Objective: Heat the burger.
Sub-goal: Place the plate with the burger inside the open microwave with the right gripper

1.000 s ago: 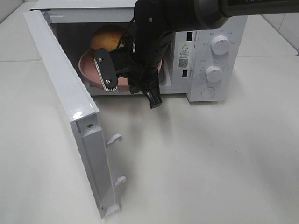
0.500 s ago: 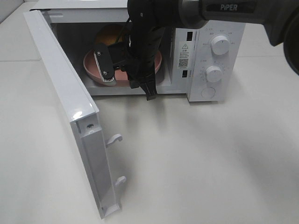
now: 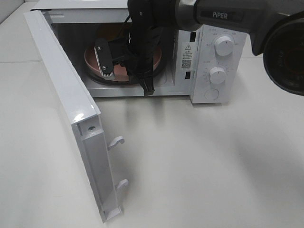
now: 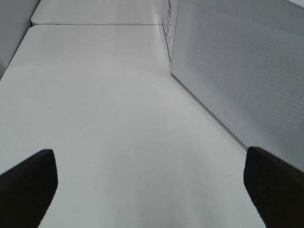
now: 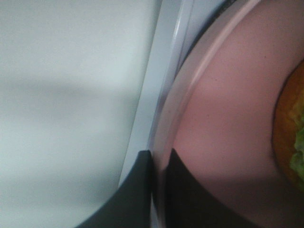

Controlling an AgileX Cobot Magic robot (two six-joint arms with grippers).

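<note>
the left gripper (image 4: pixel 151 192) hovers over a plain white bench (image 4: pixel 109 118), its two dark jaws showing only as blunt tips, spread wide apart. beside one jaw stands the white side wall of a microwave (image 4: pixel 237 71), covered in fine perforations. farther off, a seam (image 4: pixel 95 24) crosses the bench.

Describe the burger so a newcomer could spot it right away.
Find the white microwave with its door open. Inside is a round pink plate, its rim pinched by the right gripper. The burger is the small stack on that plate: an orange-brown bun with a green leafy edge, far narrower than the plate.
</note>
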